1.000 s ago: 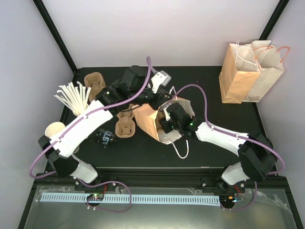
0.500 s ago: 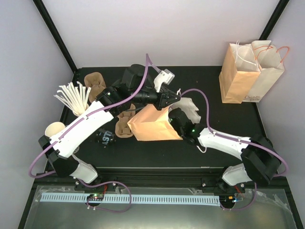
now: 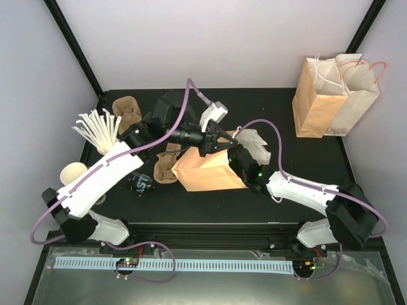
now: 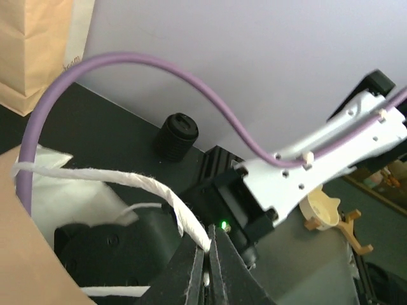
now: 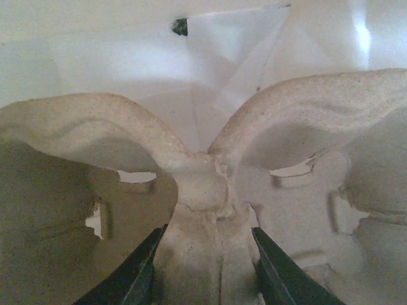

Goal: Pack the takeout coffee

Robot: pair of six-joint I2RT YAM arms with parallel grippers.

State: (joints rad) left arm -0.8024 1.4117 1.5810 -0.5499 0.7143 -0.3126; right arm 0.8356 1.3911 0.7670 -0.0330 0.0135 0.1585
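The takeout coffee (image 3: 141, 183), a cup with a black printed band, sits on the black table, half hidden beside my left arm. A brown paper bag (image 3: 206, 171) lies on its side at the table's middle. My left gripper (image 3: 219, 141) is shut on the bag's white twisted handle (image 4: 172, 197), pinched at the tips (image 4: 208, 244). My right gripper (image 5: 208, 267) is inside the bag, whose lining is white (image 5: 127, 57). It is shut on the centre post of a brown pulp cup carrier (image 5: 203, 190). From above, its fingers are hidden by the bag.
Two upright paper bags (image 3: 334, 95) stand at the back right. Near the left edge are a bundle of white sticks (image 3: 95, 130) and a lidless cup (image 3: 72, 171). Loose pulp carriers lie at the back left (image 3: 126, 109) and by the bag (image 3: 166, 166).
The bag has turned from mouth-up to lying flat on its side. My left gripper has drawn the handle slightly left and nearer. My right gripper has stayed in the bag's mouth with the carrier.
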